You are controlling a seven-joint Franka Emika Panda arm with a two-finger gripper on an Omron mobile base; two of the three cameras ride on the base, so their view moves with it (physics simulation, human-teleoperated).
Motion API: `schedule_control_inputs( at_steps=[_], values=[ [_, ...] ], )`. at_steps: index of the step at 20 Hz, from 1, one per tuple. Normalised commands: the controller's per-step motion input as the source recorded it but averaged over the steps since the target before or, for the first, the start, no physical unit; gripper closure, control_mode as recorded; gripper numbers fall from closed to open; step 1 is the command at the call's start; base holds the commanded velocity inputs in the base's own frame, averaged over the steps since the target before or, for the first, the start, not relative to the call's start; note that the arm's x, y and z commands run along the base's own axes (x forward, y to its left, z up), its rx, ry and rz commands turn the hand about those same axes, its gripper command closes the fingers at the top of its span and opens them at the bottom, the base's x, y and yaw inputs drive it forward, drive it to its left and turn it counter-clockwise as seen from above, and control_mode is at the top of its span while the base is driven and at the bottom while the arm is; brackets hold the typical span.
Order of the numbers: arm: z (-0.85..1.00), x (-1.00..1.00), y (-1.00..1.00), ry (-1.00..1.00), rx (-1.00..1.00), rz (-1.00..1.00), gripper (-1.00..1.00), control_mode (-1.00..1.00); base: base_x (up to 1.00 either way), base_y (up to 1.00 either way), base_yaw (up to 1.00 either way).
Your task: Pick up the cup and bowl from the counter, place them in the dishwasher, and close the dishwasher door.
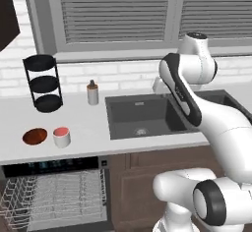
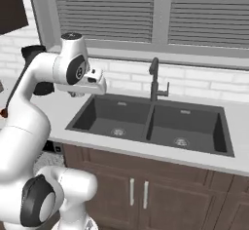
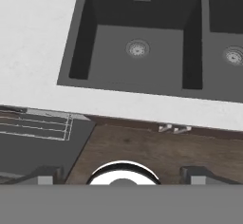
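The white cup (image 1: 61, 136) with its pinkish-red inside stands on the counter (image 1: 88, 123) left of the sink, and the reddish-brown bowl (image 1: 35, 136) lies just left of it. Below them the dishwasher (image 1: 49, 165) is open, its wire rack (image 1: 54, 196) pulled out over the lowered dishwasher door (image 3: 47, 154). My gripper (image 2: 76, 94) hangs above the left sink basin, well to the right of the cup and bowl. In the hand view the gripper (image 3: 121, 175) is open, its fingertips (image 3: 45, 175) wide apart with nothing between them.
A dark double sink (image 1: 142, 115) with a faucet (image 2: 154, 80) is set in the counter. A beige soap bottle (image 1: 92, 92) and a black three-tier rack (image 1: 44, 83) stand at the back left. Brown cabinet doors (image 2: 138, 192) run below the sink.
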Motion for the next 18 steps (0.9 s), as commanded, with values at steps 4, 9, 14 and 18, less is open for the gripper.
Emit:
schedule_control_inputs(
  at_steps=[4,9,14,18],
  values=[
    [0.00,0.00,0.00,0.00,0.00,0.00,-1.00,1.00,-0.08,0.00,0.74],
    [0.00,0.00,0.00,0.00,0.00,0.00,-1.00,1.00,-0.01,0.00,0.81],
    [0.00,0.00,0.00,0.00,0.00,0.00,-1.00,1.00,-0.09,-0.07,0.74],
    [0.00,0.00,0.00,0.00,0.00,0.00,-1.00,1.00,-0.26,-0.30,0.62]
  ],
)
